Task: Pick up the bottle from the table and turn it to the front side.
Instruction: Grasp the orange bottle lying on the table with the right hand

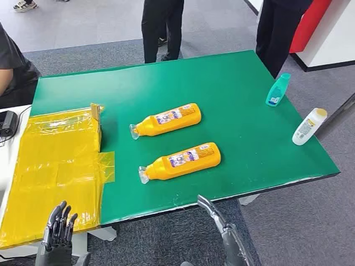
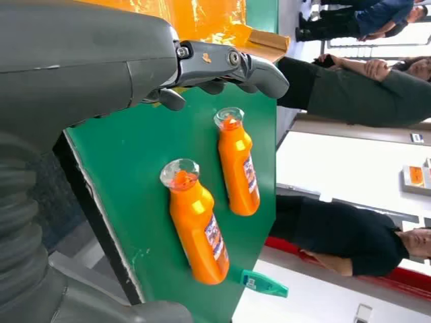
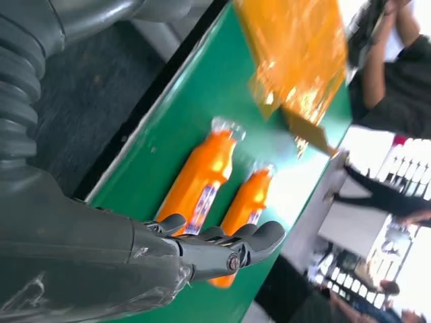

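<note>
Hovering below the green worktop's (image 1: 251, 100) near edge, both hands hold nothing: left hand (image 1: 59, 230) fingers apart, right hand (image 1: 224, 233) seemingly likewise. Two glossy orange bottles lie flat mid-worktop, nearer bottle (image 1: 184, 160) before farther bottle (image 1: 167, 120).

Green table mat (image 1: 234, 88) lay flat, yellow plastic sheet (image 1: 54, 166) covered its left end, teal bottle (image 1: 278, 90) and white bottle (image 1: 309, 126) lay near the right edge, well apart from the sheet, people in dark trousers (image 1: 162, 27) stood beyond the far edge.
</note>
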Motion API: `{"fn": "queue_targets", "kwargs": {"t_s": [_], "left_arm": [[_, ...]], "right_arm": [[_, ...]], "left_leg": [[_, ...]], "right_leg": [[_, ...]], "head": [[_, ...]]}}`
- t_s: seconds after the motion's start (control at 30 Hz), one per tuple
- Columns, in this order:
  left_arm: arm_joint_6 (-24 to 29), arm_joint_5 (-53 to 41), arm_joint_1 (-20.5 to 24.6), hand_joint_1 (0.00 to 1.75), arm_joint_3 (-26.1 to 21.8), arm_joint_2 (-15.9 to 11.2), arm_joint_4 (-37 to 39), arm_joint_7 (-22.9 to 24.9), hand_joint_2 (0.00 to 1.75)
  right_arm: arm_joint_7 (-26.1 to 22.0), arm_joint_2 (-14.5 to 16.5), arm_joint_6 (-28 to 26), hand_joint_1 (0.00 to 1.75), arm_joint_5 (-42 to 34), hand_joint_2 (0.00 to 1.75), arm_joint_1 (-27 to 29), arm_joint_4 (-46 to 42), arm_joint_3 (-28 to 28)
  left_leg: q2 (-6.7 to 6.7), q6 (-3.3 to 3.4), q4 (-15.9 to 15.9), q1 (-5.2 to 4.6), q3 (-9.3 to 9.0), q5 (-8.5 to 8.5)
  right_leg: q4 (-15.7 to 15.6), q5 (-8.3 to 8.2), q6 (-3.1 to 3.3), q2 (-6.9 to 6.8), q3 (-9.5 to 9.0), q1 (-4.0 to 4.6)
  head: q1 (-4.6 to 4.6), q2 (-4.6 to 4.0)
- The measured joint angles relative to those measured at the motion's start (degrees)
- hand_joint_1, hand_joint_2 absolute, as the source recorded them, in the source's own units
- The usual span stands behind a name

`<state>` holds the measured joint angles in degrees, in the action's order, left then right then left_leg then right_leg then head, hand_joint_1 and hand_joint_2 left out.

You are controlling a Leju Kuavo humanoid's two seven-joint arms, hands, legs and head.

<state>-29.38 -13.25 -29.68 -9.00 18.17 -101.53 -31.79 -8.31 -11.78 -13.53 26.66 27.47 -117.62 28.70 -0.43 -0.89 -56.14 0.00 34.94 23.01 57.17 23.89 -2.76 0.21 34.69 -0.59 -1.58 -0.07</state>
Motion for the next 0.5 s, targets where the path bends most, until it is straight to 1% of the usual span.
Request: {"fn": "queue_targets", "kwargs": {"t_s": [0.07, 0.17, 0.27, 0.4, 0.5], "left_arm": [[-0.14, -0.13, 0.0, 0.0, -0.24, 0.15, 0.0, 0.04, 1.75], [-0.3, -1.38, 0.05, 0.0, -1.55, 0.76, 0.01, 0.14, 1.75], [-0.73, -2.55, 0.37, 0.0, -3.11, 1.19, 0.02, -0.19, 1.75], [-1.32, -3.13, 0.88, 0.0, -4.54, 1.5, 0.04, -0.51, 1.75], [-1.98, -3.78, 1.6, 0.0, -5.25, 1.58, 0.29, -1.17, 1.75]], "right_arm": [[0.41, 0.01, -0.14, 0.0, 0.79, 1.75, -0.01, -0.11, -0.13], [2.24, 0.16, -0.04, 0.0, 4.59, 1.75, -0.29, -0.54, -0.75], [4.56, 0.89, 2.06, 0.0, 9.49, 1.75, -1.27, -1.12, -1.9], [6.11, 1.82, 4.15, 0.0, 12.86, 1.75, -2.35, -1.63, -2.9], [8.44, 2.1, 6.81, 0.0, 17.29, 1.75, -3.82, -1.68, -3.75]], "left_leg": [[0.0, 0.0, 0.0, 0.0, 0.0, 0.0], [0.0, 0.0, 0.0, 0.0, 0.0, 0.0], [0.0, 0.0, 0.0, 0.0, -0.01, 0.0], [0.0, -0.01, 0.0, 0.01, -0.02, -0.01], [0.0, -0.01, 0.0, 0.0, -0.02, -0.01]], "right_leg": [[0.0, 0.0, 0.0, 0.0, 0.0, 0.0], [0.0, 0.0, 0.0, 0.0, 0.0, 0.0], [0.0, 0.0, 0.0, 0.0, 0.0, 0.0], [0.0, 0.0, 0.0, 0.0, -0.02, 0.01], [0.0, -0.01, 0.0, 0.0, -0.03, 0.0]], "head": [[-0.01, 0.0], [0.0, 0.0], [0.01, 0.0], [0.01, 0.0], [0.01, 0.0]]}}
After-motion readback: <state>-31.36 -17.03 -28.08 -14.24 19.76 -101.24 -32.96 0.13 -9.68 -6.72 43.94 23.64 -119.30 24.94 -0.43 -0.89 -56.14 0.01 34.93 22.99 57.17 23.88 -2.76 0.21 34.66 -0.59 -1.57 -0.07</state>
